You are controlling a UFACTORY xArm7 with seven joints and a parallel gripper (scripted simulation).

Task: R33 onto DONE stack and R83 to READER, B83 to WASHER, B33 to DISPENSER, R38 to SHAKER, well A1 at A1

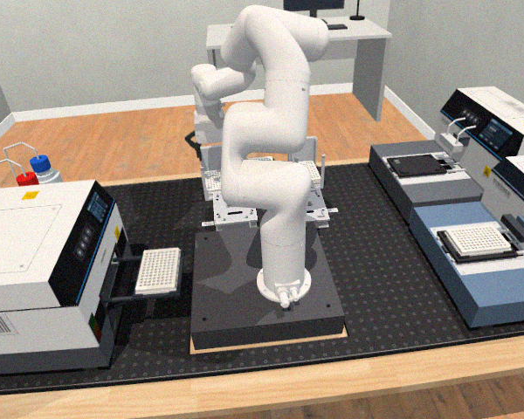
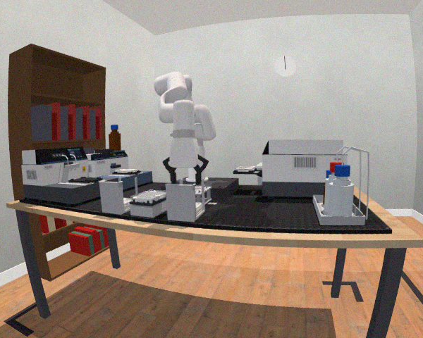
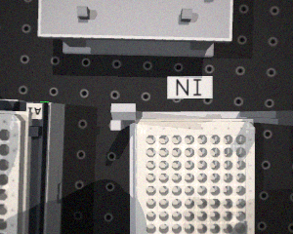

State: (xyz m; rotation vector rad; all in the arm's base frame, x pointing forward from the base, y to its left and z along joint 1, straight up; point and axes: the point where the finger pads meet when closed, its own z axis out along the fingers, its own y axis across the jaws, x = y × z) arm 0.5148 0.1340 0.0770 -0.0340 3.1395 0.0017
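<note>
My gripper point(image 2: 184, 170) is open and empty, with its dark fingers spread just above the top of a white stack rack point(image 2: 184, 201). In the wrist view I look straight down into that rack, marked by the IN label point(image 3: 189, 88). A white well plate point(image 3: 192, 177) lies flat inside it; I cannot read its label. My fingers do not show in the wrist view. Left of the rack, another white plate point(image 3: 5, 175) sits on a nest with an A1 mark point(image 3: 35, 111). A white plate point(image 1: 157, 271) lies on the reader's tray at the left. Another plate point(image 1: 478, 240) sits on the blue instrument.
The grey instrument point(image 1: 415, 165) at the right back shows a dark nest with no white plate. A second white rack point(image 2: 111, 196) stands right of the IN rack. A grey housing point(image 3: 135, 19) lies beyond the IN label. Bottles in a holder point(image 2: 337, 196) stand at one end of the deck.
</note>
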